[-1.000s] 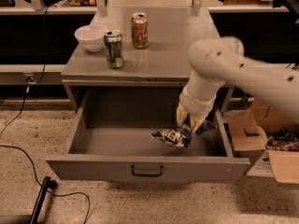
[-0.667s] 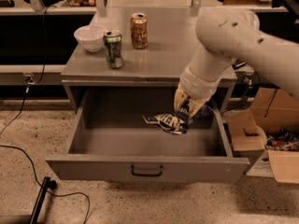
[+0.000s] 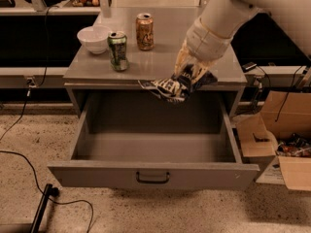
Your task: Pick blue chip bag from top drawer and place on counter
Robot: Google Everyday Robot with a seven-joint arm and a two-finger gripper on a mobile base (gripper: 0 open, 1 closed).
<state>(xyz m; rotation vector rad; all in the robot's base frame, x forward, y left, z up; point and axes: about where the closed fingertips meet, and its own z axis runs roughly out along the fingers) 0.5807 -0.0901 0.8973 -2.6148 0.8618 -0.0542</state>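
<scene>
Your robot's white arm reaches in from the upper right, and its two-finger gripper (image 3: 188, 75) sits right over the front edge of the smooth grey metal counter (image 3: 146, 64). The fingers are clamped on the crumpled dark blue foil chip bag with white lettering (image 3: 167, 87). You can see the bag hanging in the air, clear of the drawer floor, level with the counter's front lip and sticking out to the left of the gripper. It overlaps the counter's front lip, but you cannot tell whether it touches it.

Below it, the wide grey metal top drawer (image 3: 97, 176) stands pulled fully open, its small dark handle (image 3: 153, 177) centred on the front panel.

On the counter's left half you have a white bowl (image 3: 94, 39), a green drinks can (image 3: 117, 51) just beside it, and an orange can (image 3: 145, 31) standing behind, all upright and well apart from the gripper.
</scene>
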